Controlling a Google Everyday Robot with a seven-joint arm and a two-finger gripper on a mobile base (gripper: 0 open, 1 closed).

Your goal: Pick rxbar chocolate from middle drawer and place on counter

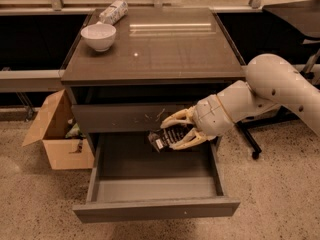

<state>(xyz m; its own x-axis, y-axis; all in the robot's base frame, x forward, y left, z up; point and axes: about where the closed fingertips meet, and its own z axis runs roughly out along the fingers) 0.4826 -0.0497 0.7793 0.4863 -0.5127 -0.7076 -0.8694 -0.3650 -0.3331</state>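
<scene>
gripper [169,135]: closed around the rxbar chocolate [157,141], held above the middle drawer [150,170]
handling: judged light, flat, slick-wrapped, slightly bendable; best pinched across flat faces, mid-length
counter [165,49]: at 12 o'clock

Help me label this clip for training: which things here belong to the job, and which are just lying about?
Part of the job: gripper, closed on the chocolate bar above the open drawer; counter, where the bar goes.
Just lying about: white bowl and packet, both on the counter; cardboard box down at the left.
</scene>
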